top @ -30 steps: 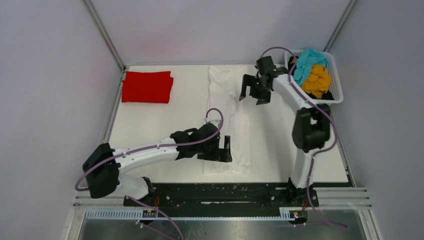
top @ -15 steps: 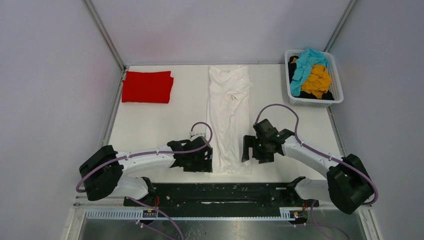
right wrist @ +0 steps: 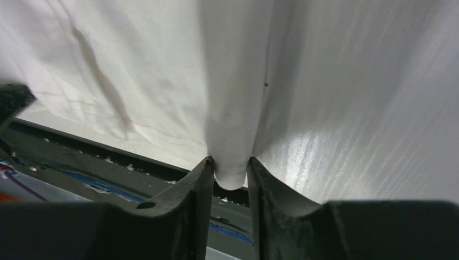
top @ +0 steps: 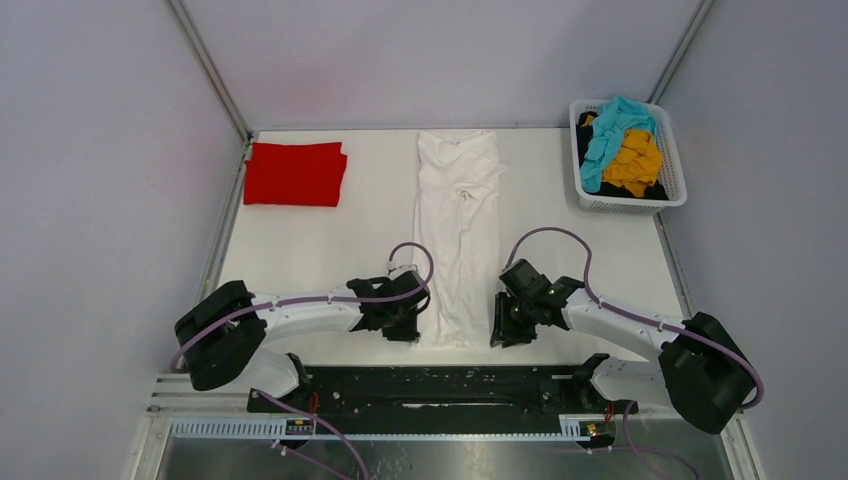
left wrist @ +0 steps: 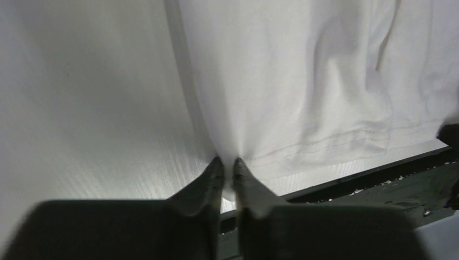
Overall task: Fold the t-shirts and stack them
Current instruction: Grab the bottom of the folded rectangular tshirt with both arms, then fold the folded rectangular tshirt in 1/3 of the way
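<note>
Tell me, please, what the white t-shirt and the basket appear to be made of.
The white t-shirt looks like soft, matte knit, probably cotton: it wrinkles, drapes and shows a stitched hem in the left wrist view. The basket looks like rigid white plastic, given its moulded open lattice walls; the exact plastic cannot be told.

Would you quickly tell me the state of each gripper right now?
Left gripper: closed, pinching the near hem of the white t-shirt.
Right gripper: still closing, partly open, on the same hem's other corner.
</note>
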You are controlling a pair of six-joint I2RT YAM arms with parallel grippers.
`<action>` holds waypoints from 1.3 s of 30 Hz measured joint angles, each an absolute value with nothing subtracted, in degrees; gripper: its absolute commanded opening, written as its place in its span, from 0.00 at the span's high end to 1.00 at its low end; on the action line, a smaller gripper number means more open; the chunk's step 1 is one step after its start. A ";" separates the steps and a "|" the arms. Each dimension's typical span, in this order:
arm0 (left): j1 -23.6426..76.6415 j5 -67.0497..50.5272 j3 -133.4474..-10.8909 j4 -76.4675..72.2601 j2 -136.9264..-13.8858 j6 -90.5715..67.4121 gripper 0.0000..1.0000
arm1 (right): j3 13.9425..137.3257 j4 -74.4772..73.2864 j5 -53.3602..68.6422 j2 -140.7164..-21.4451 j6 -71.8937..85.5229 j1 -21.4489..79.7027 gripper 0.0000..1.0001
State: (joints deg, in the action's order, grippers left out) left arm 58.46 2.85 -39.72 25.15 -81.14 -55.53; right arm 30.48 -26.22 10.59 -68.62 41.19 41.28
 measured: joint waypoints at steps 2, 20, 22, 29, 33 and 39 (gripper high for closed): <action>58.50 2.94 -39.59 25.54 -81.41 -55.68 1.00 | 29.47 -26.11 10.63 -68.47 42.28 41.50 0.90; 61.52 0.25 -33.41 30.17 -69.63 -57.89 1.00 | 22.57 -27.22 18.22 -51.00 45.56 41.91 1.00; 61.49 0.51 -33.78 30.76 -68.51 -57.41 1.00 | 22.57 -26.02 18.70 -50.52 46.39 41.91 1.00; 60.18 4.82 -44.18 34.30 -70.32 -55.09 1.00 | 25.78 -22.76 18.04 -54.26 46.81 41.60 1.00; 55.83 5.52 -49.17 33.30 -73.84 -53.78 1.00 | 30.28 -20.21 17.47 -58.04 45.71 39.13 1.00; 46.26 5.72 -54.59 33.08 -80.16 -50.92 1.00 | 36.97 -15.27 17.12 -65.45 43.13 31.44 1.00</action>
State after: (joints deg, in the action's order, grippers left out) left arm 46.26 5.72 -54.59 33.08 -80.16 -50.92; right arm 36.97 -15.27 17.12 -65.45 43.13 31.44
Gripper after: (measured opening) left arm 0.025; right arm 0.026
